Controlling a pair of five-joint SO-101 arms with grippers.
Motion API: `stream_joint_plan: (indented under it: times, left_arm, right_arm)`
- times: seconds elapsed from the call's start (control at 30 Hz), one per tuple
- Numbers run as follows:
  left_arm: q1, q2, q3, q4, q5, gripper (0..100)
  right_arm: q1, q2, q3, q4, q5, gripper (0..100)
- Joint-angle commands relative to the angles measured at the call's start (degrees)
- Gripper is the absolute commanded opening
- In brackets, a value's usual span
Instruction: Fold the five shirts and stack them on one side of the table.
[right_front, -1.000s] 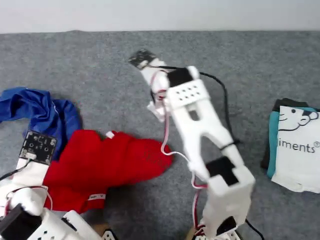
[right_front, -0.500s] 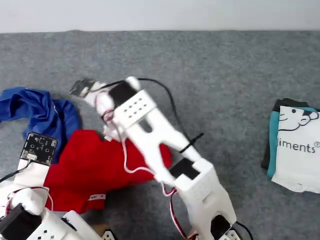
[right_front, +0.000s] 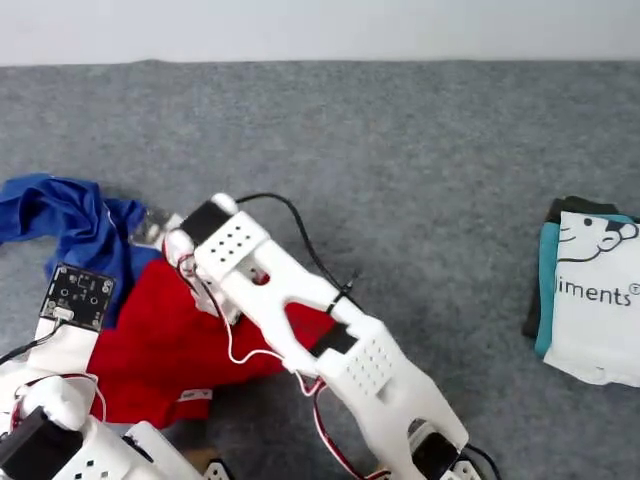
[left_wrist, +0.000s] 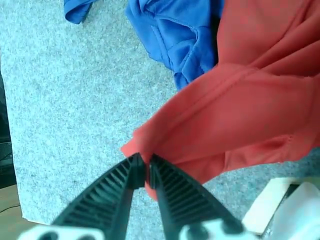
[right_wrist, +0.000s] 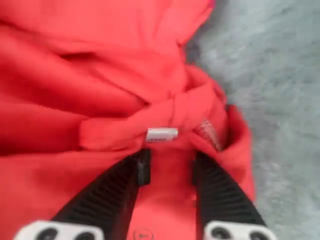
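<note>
— Where is the red shirt now?
— One edge of it is pinched in the left gripper, which is closed on the cloth. The right gripper is open above the collar, and the white label is just ahead of its fingers.
— And the other shirts?
— The blue shirt lies just beyond the left gripper and touches the red one. The folded stack is well apart from both grippers.

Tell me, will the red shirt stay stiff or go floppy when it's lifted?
Probably floppy: the red shirt lies in soft, rumpled folds. Likely light too, since the left jaws hold it up by one thin edge.
</note>
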Motion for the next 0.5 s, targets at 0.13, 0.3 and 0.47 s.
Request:
stream_joint_plan:
  times: [0.13,0.3,0.47]
  left_arm:
    - [-0.44,-0.26,-0.92,0.97,-0.18,0]
    - [-0.09,0.18,-6.73,0.09,4.84,0]
    - [-0.09,0.35,-9.36,-7.82,11.34,0]
  right_arm:
    - [4.44,-4.18,-12.22,2.33,-0.18,0.9]
    - [11.3,-11.21,-14.59,2.33,5.01,1.0]
    - [17.98,-19.65,-14.68,2.24,8.97,1.0]
